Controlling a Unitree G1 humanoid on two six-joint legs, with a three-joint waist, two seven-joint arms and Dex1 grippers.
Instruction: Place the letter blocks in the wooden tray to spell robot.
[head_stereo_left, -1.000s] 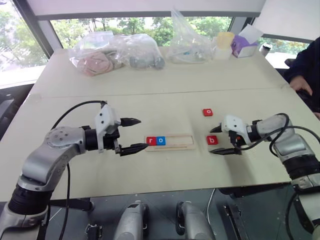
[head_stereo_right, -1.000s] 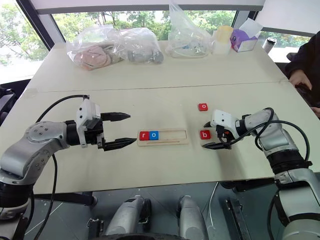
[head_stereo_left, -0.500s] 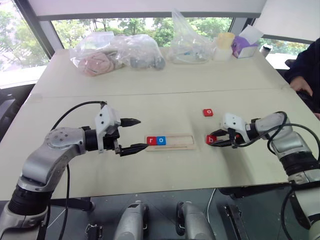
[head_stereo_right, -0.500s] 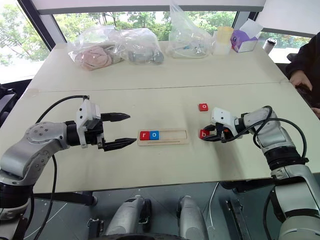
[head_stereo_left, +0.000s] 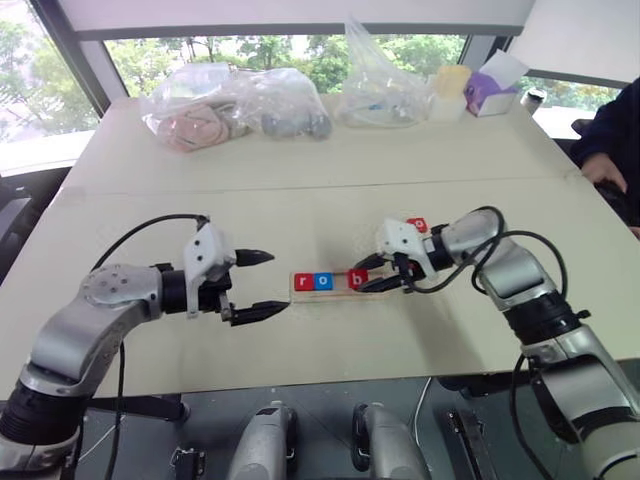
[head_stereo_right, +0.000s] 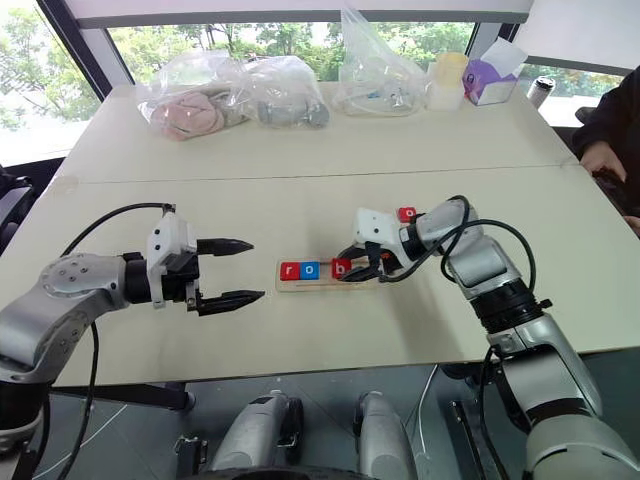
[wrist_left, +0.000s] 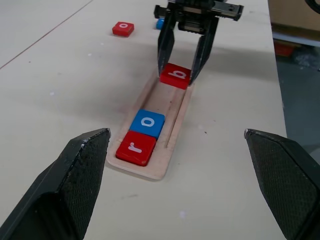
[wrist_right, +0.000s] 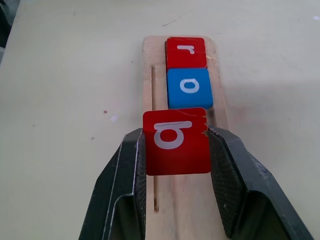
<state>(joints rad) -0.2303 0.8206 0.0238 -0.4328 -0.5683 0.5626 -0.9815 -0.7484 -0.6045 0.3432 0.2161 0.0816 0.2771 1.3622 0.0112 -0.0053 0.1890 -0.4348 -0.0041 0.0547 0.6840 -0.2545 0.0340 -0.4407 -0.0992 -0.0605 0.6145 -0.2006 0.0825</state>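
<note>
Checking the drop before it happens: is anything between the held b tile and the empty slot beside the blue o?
Nothing visible. The right gripper holds the b tile over the wooden tray, bare beyond the blue o.

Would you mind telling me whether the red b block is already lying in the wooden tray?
Not yet: the right gripper is shut on the b block, holding it over the wooden tray, beside the blue o block.
</note>
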